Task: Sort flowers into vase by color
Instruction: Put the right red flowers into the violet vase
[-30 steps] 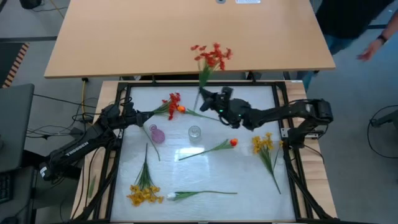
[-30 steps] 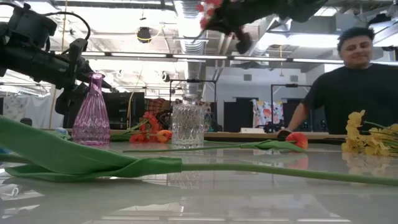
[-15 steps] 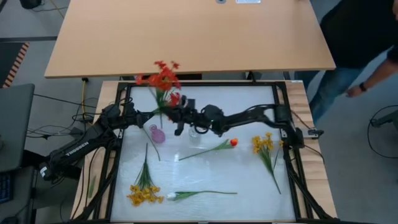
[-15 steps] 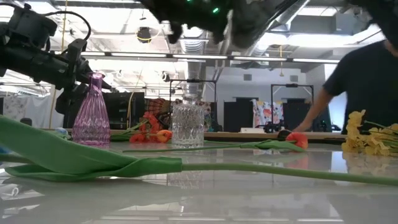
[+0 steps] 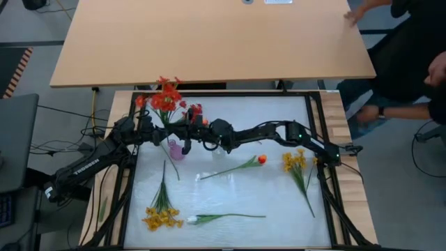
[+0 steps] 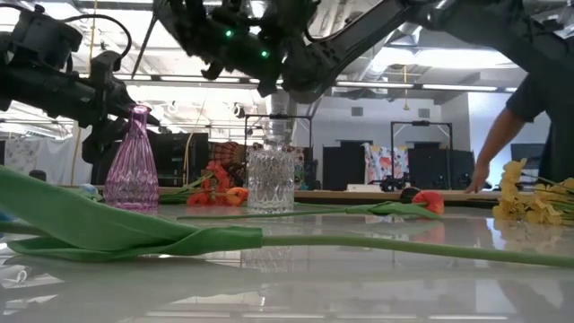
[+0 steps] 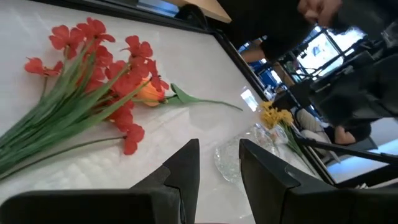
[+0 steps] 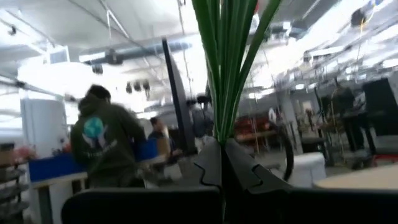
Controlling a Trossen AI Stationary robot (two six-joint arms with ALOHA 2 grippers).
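My right gripper is shut on a red-pink spray, high over the pink vase; in the low view it hangs above and to the right of that vase. My left gripper is open and touches nothing; it waits beside the pink vase at the far left. A second red spray with an orange tulip bud lies flat on the table. Another orange tulip, two yellow bunches and a white tulip also lie flat. My right gripper pinches the spray's bundle of green stems between its two fingers. The stems run straight out past the fingertips. The spray is lifted clear of the table with its blossoms on top. Its lower stem end shows below the gripper.
A clear glass vase stands right of the pink one, under the outstretched right arm. A wooden table lies beyond the far edge. A person stands at the far right corner. The near middle of the tabletop holds the white tulip.
My right gripper has carried the red spray from over the table's far middle toward the left, past the clear vase, to above the pink vase; its arm has stretched out across the table. The spray stayed lifted. The person at the right has shifted about.
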